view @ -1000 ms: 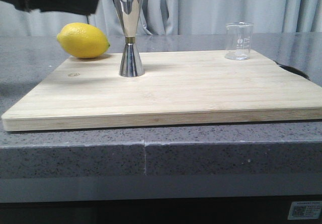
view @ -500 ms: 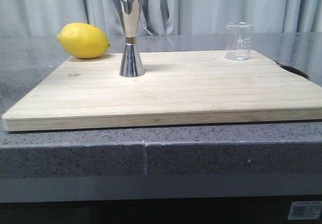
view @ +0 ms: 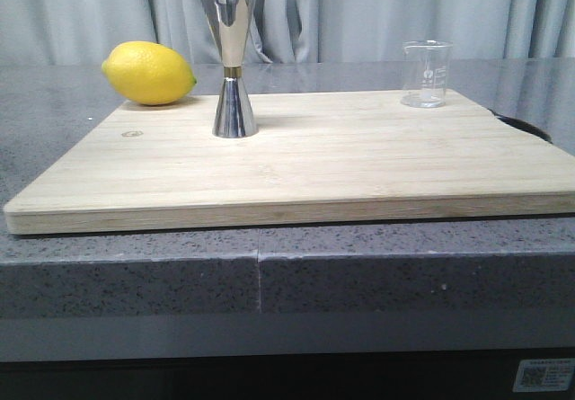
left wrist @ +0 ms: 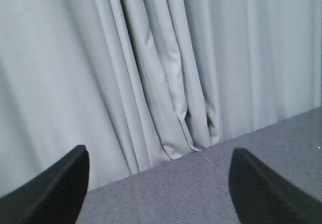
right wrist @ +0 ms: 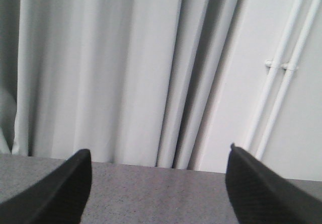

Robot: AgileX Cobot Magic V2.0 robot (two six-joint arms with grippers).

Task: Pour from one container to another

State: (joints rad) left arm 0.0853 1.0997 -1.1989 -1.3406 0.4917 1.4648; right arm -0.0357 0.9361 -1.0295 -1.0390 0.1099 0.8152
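Note:
A small clear glass beaker (view: pixel 426 74) stands upright at the far right of the wooden board (view: pixel 305 171). The shiny steel double jigger (view: pixel 232 63) stands upright toward the board's far left. Neither arm shows in the front view. My left gripper (left wrist: pixel 159 183) is open, its two black fingertips wide apart, with only grey counter and curtain between them. My right gripper (right wrist: pixel 158 183) is open too, facing the curtain over bare counter. Neither wrist view shows the beaker or the jigger.
A yellow lemon (view: pixel 148 73) lies at the board's far left corner, just left of the jigger. The board rests on a grey speckled counter (view: pixel 269 274). Grey curtains (view: pixel 359 13) hang behind. White pipes (right wrist: pixel 282 68) run down the wall.
A dark arm at the upper left of the front view one second ago has moved out of that view. The beaker, jigger and lemon have not moved.

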